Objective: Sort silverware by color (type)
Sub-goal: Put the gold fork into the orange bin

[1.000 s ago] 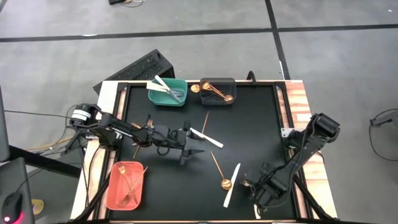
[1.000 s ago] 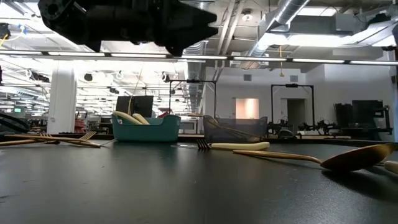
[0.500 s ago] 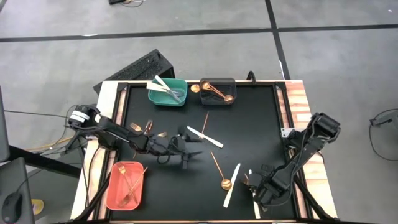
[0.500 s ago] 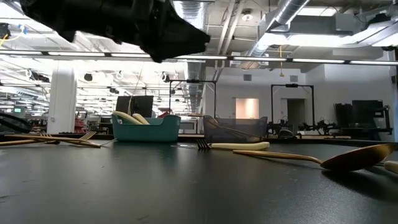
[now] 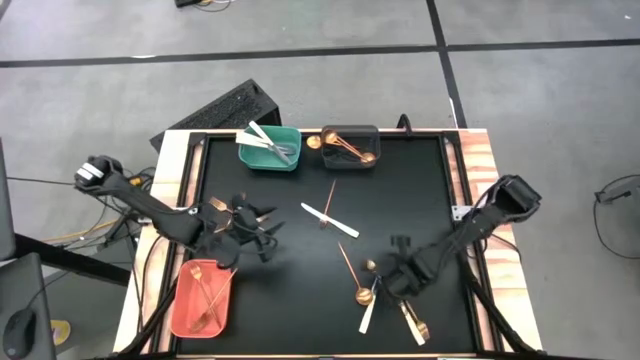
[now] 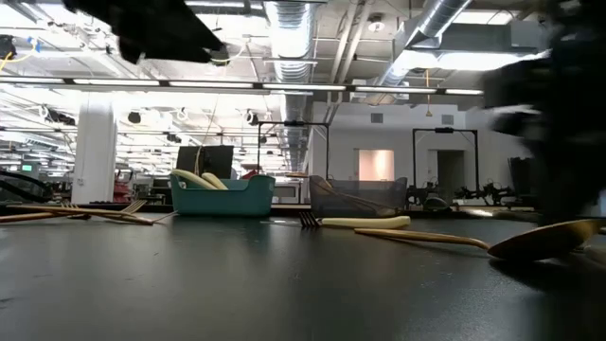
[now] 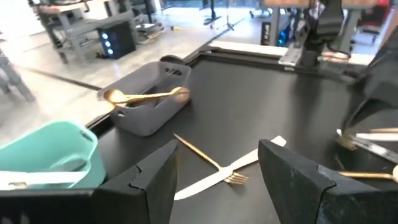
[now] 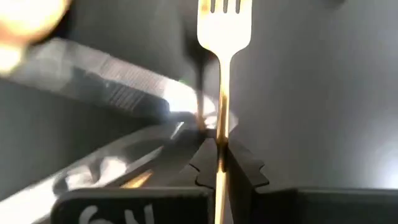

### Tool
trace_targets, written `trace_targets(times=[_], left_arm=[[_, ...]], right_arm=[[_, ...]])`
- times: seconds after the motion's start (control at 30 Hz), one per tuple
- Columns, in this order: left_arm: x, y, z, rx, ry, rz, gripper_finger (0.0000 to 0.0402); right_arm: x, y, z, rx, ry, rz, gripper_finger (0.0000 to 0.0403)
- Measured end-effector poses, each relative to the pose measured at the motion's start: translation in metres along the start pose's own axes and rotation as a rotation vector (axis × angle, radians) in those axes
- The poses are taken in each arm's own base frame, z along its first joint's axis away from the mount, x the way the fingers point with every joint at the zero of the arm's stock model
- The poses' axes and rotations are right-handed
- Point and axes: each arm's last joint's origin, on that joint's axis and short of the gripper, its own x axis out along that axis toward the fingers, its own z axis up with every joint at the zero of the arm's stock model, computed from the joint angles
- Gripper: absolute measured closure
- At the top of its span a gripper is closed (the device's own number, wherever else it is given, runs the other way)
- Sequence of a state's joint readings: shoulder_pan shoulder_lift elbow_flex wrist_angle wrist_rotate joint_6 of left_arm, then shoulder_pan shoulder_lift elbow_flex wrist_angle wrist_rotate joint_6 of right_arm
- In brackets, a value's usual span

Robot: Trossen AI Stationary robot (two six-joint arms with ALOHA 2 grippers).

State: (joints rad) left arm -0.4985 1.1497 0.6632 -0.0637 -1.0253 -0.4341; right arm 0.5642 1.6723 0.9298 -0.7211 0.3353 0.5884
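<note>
My right gripper (image 5: 384, 281) (image 8: 221, 148) hangs over the table's near right part, shut on a gold fork (image 8: 224, 25). Just under it lie a white knife (image 5: 369, 311) (image 8: 112, 87) and a gold spoon (image 5: 361, 294). My left gripper (image 5: 258, 238) (image 7: 217, 157) is open over the left part, nothing between its fingers. At the middle a white knife (image 5: 331, 221) (image 7: 205, 179) lies crossed with a gold fork (image 5: 329, 198). White knives rest in the teal bin (image 5: 268, 150), gold spoons in the dark grey bin (image 5: 350, 147), and gold pieces in the salmon bin (image 5: 200, 298). My right gripper pinches the fork's thin handle (image 8: 220, 134) between its two fingers. The fingers slant down from the table's right side. The tines (image 8: 225, 9) stick out past the fingertips. The handle's shadow falls on the knife beneath; whether the fork touches anything there I cannot tell.
Loose gold forks (image 5: 216, 205) lie by the left gripper. Another white knife with a gold piece (image 5: 411, 321) lies at the near right. The table has a raised wooden rim (image 5: 470, 160). Bare black top shows between the bins and the right arm.
My left gripper has drawn back from the crossed knife and fork toward the table's left edge, risen and swung round, still open. My right gripper has moved from the near right corner toward the spoon and knife, rolling as it went.
</note>
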Motion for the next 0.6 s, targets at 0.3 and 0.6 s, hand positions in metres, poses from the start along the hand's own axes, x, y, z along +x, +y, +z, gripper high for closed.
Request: trace_targets(times=[0.3, 0.6], left_arm=[[-0.006, -0.005, -0.031, -0.091, 0.063, 0.098, 0.0196], [0.01, -0.026, -0.058, -0.114, 0.136, 0.075, 0.0196]], right_arm=[[-0.005, -0.048, 0.07, -0.044, -0.441, 0.005, 0.0364], [-0.008, -0.092, 0.126, 0.039, -0.908, 0.132, 0.0364]])
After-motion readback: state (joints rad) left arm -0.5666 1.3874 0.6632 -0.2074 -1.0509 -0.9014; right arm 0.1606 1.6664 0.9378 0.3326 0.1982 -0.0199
